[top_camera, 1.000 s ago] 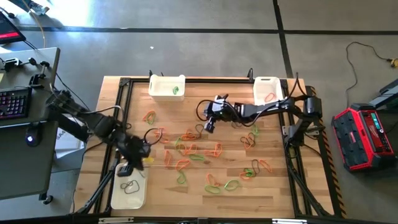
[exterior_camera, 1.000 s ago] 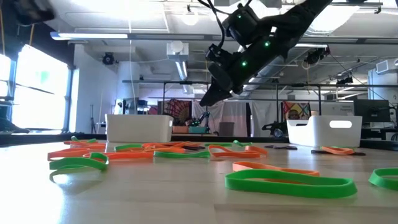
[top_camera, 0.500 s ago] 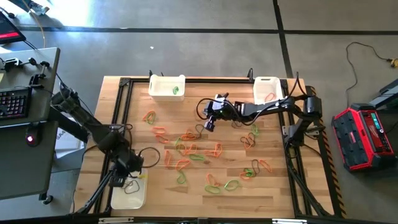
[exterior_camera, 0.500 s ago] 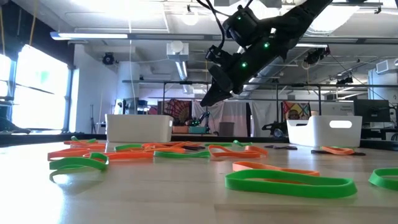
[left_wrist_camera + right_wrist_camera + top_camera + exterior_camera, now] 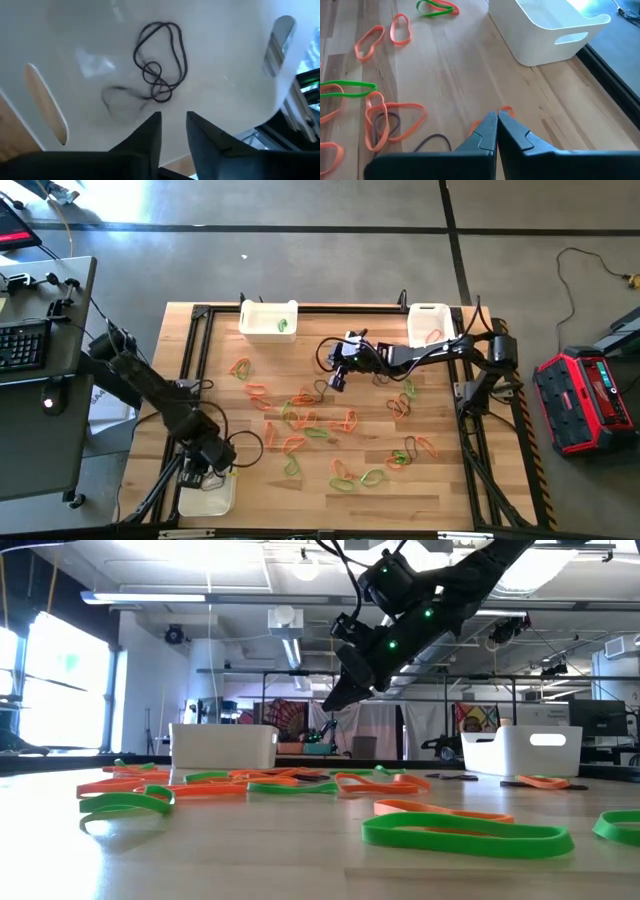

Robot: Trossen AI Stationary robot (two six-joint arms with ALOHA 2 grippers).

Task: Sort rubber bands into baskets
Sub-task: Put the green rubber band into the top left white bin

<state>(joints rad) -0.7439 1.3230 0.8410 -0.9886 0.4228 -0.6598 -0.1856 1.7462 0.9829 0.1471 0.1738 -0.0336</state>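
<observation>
Tangled black rubber bands [image 5: 159, 67] lie loose on the floor of the near white basket [image 5: 90, 40], just beyond the left gripper [image 5: 173, 120], whose fingers stand narrowly parted, empty. Above the scattered green and orange bands [image 5: 318, 423], the right gripper [image 5: 497, 117] is shut, holding nothing.

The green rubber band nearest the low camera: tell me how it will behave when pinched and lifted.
The green rubber band lies flat as a thin strip, so it probably droops limp once lifted. It looks very light. Lying flush on the table, it may slip from fingers.
</observation>
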